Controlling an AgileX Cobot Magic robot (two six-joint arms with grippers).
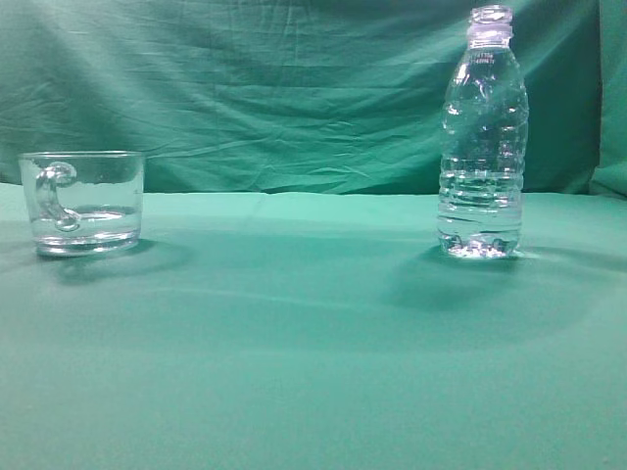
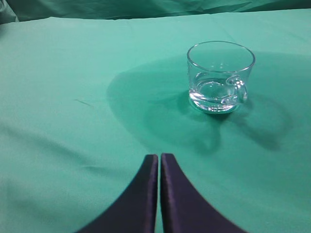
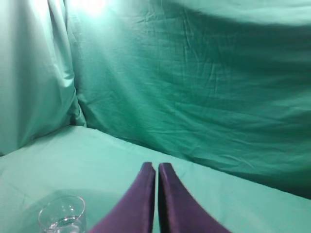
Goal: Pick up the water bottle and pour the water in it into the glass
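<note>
The water bottle (image 1: 482, 137) stands upright and capless on the right of the green table, with water (image 1: 478, 211) in its lower part. The glass (image 1: 82, 201), a short clear mug with its handle facing the camera, stands at the left with a little water in it. It also shows in the left wrist view (image 2: 220, 76) and at the bottom left of the right wrist view (image 3: 62, 214). My left gripper (image 2: 159, 156) is shut and empty, well short of the glass. My right gripper (image 3: 156, 166) is shut and empty, above the table. Neither gripper shows in the exterior view.
A green cloth covers the table (image 1: 313, 352) and hangs as a wrinkled backdrop (image 1: 274, 88) behind it. The cloth also hangs as a side wall at the left in the right wrist view (image 3: 34, 73).
</note>
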